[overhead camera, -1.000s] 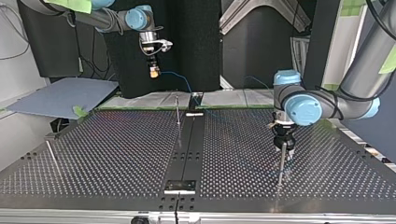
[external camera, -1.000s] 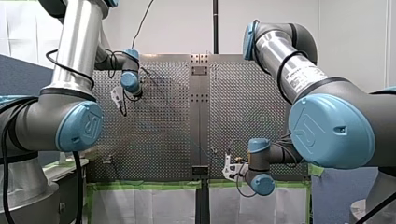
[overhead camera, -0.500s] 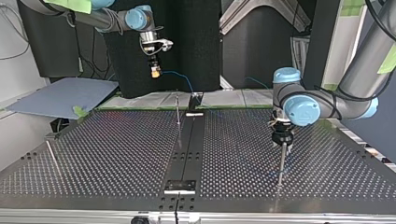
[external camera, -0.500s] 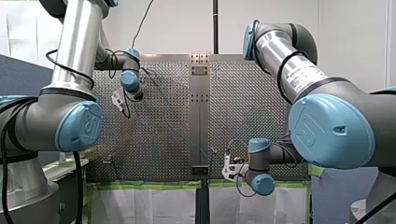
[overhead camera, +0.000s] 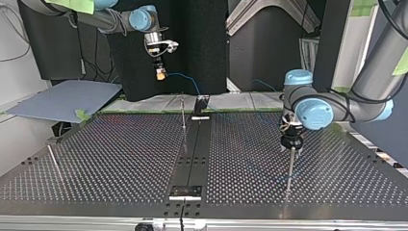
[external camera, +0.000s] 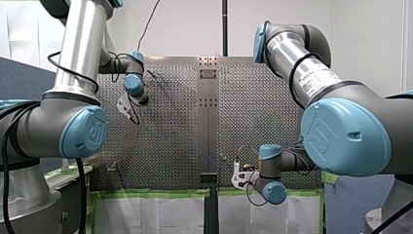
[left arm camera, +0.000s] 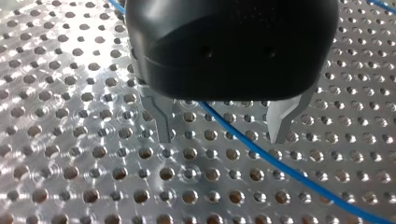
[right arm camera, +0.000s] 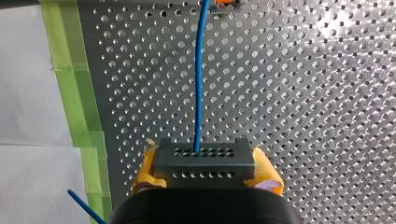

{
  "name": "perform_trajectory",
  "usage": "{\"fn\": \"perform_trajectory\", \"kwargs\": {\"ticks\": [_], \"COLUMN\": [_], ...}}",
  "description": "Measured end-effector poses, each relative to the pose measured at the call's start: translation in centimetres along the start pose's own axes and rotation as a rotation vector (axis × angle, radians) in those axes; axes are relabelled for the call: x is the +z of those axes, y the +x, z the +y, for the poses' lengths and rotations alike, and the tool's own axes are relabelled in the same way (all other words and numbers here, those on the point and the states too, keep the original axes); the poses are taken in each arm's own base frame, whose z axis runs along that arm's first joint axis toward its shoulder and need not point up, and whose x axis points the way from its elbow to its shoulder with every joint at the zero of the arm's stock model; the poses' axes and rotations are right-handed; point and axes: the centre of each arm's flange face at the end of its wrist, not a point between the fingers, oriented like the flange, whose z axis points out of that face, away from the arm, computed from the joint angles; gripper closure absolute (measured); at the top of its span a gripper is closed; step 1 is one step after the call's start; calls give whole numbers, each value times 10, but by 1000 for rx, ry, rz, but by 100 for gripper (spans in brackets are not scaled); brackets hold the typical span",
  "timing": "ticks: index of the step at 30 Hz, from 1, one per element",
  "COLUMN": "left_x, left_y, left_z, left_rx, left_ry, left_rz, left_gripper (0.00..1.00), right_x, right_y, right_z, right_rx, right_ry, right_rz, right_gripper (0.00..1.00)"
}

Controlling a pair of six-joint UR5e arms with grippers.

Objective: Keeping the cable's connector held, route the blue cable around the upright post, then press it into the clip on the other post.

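Observation:
In the right wrist view, my right gripper [right arm camera: 205,179] is shut with yellow pads on the grey connector block [right arm camera: 204,161]. The blue cable [right arm camera: 200,84] leaves it straight ahead toward an orange clip [right arm camera: 224,4]. In the top view this gripper [overhead camera: 160,74] hangs above the table's far edge, and the cable [overhead camera: 187,83] droops toward a thin post [overhead camera: 183,113]. My left gripper [left arm camera: 222,137] is open, its metal fingers [left arm camera: 163,123] apart just above the plate, with the cable [left arm camera: 261,156] passing beneath them. In the top view it [overhead camera: 292,147] hovers at the tip of an upright post [overhead camera: 289,171].
A third thin post [overhead camera: 53,161] leans at the top view's left. A dark centre rail [overhead camera: 192,154] divides the perforated table. Green tape [right arm camera: 77,93] edges the plate beside my right gripper. A blue-grey board [overhead camera: 62,98] lies beyond the table's far left corner.
My left gripper has moved up a little and tilted slightly. My right gripper has stayed put with the connector.

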Motion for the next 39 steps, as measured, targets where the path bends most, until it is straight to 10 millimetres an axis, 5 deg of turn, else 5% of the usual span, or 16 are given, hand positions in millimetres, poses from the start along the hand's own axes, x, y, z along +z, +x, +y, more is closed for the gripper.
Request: {"fn": "perform_trajectory", "kwargs": {"ticks": [39], "left_x": [-11], "left_y": [-10], "left_z": [41], "left_rx": [-417], "left_ry": [53], "left_rz": [-97], "left_gripper": [1], "right_x": [-1], "right_y": [-1], "right_z": [-3], "right_rx": [-8], "right_ry": [10], "right_rz": [-5], "right_gripper": [100]}}
